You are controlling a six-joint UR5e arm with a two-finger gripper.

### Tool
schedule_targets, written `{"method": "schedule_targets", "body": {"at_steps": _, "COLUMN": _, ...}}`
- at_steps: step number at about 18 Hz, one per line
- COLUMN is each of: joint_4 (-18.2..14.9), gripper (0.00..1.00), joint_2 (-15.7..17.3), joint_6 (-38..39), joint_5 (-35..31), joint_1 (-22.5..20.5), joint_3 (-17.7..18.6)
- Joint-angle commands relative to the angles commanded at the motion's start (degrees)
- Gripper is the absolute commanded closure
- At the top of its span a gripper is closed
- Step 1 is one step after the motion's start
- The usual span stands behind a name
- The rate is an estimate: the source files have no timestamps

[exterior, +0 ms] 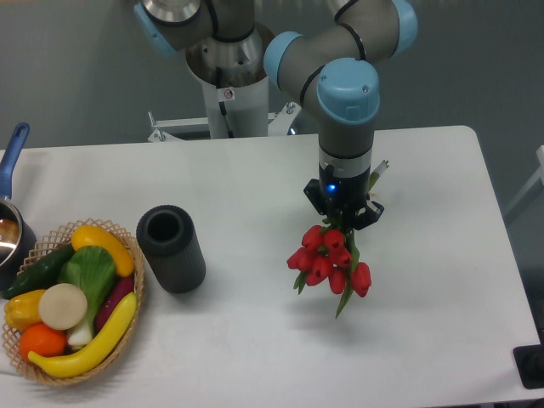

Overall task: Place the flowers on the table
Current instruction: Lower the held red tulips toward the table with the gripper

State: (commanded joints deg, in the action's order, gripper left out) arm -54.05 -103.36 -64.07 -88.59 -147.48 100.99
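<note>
Far left of the pincer stood one pot (8, 234) with a blue handle, only partly in view. Beside it sat one wicker basket (127, 327) holding eight pieces of produce. Nearer the pincer, still to its left, stood one upright black cylinder (171, 248). The pincer (343, 228) pointed downward, its fingers clenched on the flowers (330, 259): one bunch of roughly seven red buds, hanging just below the fingertips over the table (255, 170). The buds did not touch the tabletop.
</note>
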Motion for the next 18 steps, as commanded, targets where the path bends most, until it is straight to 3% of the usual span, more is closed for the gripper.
{"method": "schedule_targets", "body": {"at_steps": 9, "joint_4": 0.0, "gripper": 0.85, "joint_2": -1.67, "joint_6": -0.09, "joint_5": -0.79, "joint_1": 0.35, "joint_3": 0.26}}
{"method": "schedule_targets", "body": {"at_steps": 18, "joint_4": 2.72, "gripper": 0.86, "joint_2": -8.26, "joint_6": -0.17, "joint_5": -1.23, "joint_1": 2.9, "joint_3": -0.53}}
